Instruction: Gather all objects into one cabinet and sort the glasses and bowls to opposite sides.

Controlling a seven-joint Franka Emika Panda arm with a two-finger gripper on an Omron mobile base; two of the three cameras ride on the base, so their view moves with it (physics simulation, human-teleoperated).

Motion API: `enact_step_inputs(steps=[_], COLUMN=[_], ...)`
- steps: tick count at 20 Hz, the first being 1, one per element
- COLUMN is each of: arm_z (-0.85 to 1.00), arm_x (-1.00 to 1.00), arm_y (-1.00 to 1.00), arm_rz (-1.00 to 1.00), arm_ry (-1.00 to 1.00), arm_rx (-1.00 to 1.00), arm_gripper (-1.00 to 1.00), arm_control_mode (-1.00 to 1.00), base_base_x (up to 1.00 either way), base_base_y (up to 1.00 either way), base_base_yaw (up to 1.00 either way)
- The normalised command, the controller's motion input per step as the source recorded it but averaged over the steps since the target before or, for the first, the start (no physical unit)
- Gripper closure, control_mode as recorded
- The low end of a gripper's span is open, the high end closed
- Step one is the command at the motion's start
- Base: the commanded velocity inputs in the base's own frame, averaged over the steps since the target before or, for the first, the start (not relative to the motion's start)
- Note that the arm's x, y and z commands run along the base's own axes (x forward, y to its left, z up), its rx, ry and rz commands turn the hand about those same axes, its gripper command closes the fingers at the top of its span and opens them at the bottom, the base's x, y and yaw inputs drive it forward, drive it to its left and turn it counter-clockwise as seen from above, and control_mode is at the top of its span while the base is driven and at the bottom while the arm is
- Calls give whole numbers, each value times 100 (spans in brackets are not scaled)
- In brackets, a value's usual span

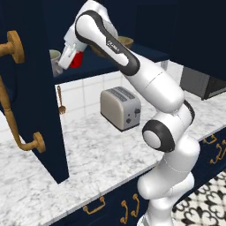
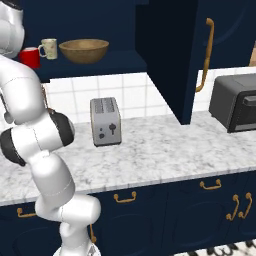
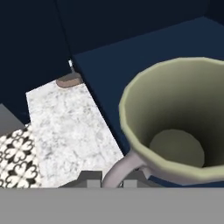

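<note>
The gripper (image 3: 109, 183) was pressed together on the thin handle of the cream cup (image 3: 175, 127), which stood upright on the cabinet shelf (image 3: 131, 61), directly ahead of the fingertips and touching them. The red cup (image 2: 30, 57) stood just beside it, and the wooden bowl (image 2: 84, 50) lay further along the same shelf, on the cream cup's other side. The countertop (image 3: 65, 127) lay below the gripper.

Small dark lettering on arm's white link (too blurred to read)
</note>
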Motion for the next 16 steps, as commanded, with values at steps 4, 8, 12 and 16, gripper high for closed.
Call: enact_step_inputs(steps=[4, 8, 12, 16], arm_z=[0, 0, -1, -15], arm_x=[68, 75, 0, 0], arm_y=[0, 7, 6, 40], arm_rz=[-1, -3, 1, 7], arm_ry=[-1, 0, 1, 11], arm_rx=[-2, 0, 0, 0], arm_gripper=[100, 100, 100, -100], arm_control_mode=[-100, -100, -100, -100], base_base_x=[0, 0, 0, 0], base_base_y=[0, 0, 0, 0], base_base_yaw=[0, 0, 0, 0])
